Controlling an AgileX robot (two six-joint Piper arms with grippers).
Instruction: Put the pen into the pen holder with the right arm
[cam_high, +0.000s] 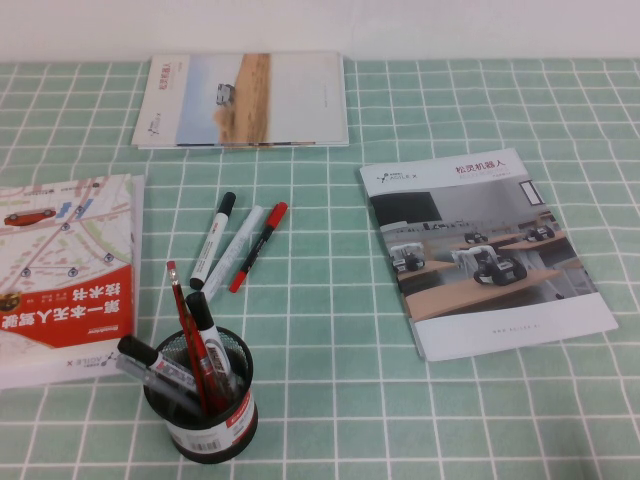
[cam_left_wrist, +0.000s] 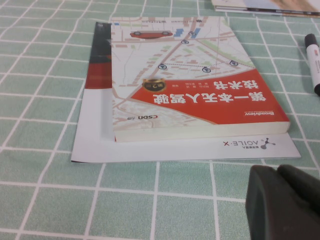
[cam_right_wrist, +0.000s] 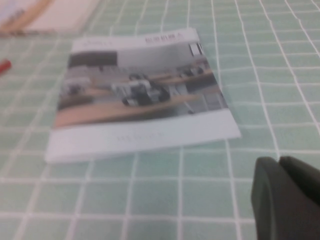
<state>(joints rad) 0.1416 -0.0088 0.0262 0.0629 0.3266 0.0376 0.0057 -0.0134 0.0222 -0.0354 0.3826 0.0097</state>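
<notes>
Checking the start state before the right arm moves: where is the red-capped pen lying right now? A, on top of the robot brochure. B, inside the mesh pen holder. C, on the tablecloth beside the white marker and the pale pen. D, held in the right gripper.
C: the pen lies flat on the tablecloth next to the pale pen and white marker, apart from the pen holder; left gripper and right gripper hold nothing.

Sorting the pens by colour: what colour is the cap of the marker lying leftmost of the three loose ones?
Black; the marker shows best in the high view.
</notes>
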